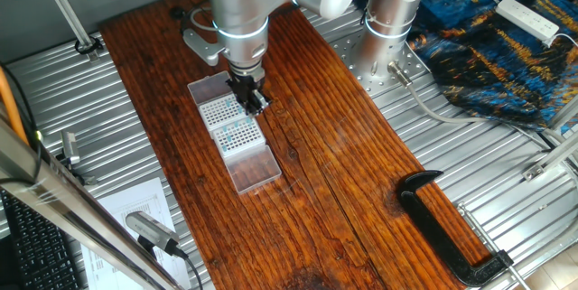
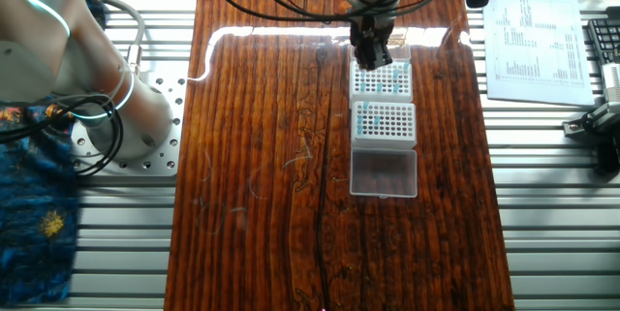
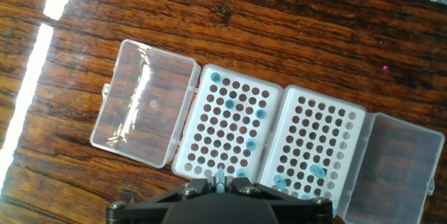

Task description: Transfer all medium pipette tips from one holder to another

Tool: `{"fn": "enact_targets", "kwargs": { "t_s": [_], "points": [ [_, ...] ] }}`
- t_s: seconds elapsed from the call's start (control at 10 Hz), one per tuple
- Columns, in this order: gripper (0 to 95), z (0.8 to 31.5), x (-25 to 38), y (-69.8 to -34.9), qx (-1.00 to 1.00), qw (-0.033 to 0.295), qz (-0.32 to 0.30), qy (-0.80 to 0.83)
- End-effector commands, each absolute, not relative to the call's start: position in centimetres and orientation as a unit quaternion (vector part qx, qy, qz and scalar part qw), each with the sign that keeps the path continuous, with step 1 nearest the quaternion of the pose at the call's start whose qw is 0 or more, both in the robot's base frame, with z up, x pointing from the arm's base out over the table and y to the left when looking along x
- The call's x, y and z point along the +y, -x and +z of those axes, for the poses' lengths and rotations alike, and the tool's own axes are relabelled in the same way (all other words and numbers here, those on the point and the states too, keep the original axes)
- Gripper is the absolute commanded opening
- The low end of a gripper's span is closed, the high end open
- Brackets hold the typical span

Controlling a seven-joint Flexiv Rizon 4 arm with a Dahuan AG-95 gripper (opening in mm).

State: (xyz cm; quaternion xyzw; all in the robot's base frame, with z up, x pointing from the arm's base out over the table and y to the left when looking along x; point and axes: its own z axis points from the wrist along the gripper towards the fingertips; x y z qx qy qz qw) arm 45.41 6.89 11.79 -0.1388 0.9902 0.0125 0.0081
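You have two white tip racks side by side on the wooden worktop (image 1: 343, 154), each with a clear hinged lid folded flat outward, four panels in one row.

In the hand view the left rack (image 3: 227, 123) carries about six medium pipette tips (image 3: 260, 113), scattered as single teal dots: one at its upper left corner, a couple near its top rows, one at its right edge, one lower down and one by its lower edge. The right rack (image 3: 318, 144) shows about four, spread along its lower edge (one of them leans instead of standing straight). The left lid (image 3: 143, 102) and the right lid (image 3: 391, 165) hold nothing you can see.

The gripper (image 3: 221, 180) sits at the lower edge of that view, over the left rack's lower edge. Its fingers are drawn close on a slim pale teal tip between them.

The fixed views give what the hand camera cannot: the arm stands upright over the row. In one the gripper (image 1: 253, 100) is down at the racks, over the rack (image 1: 219, 109) farther from the camera. The tips there are only a faint teal speckle on the nearer rack (image 1: 238, 133), too small to count. The other fixed view has the gripper (image 2: 372, 54) at the far rack (image 2: 382, 80), with the near rack (image 2: 386, 121) and one lid (image 2: 384, 172) in front.
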Motion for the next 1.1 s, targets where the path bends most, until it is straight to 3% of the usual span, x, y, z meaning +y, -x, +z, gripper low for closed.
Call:
{"fn": "enact_targets", "kwargs": {
  "t_s": [0.1,0.5,0.6,1.1],
  "points": [
    [0.0,11.63,6.96,-45.46,0.99,0.009,0.011,0.138],
    [0.0,11.17,7.01,-45.51,0.989,0.007,0.01,0.145],
    [19.0,11.17,7.01,-45.51,0.989,0.007,0.01,0.147],
    [19.0,11.42,6.94,-45.48,0.989,0.005,0.01,0.149]
  ]
}}
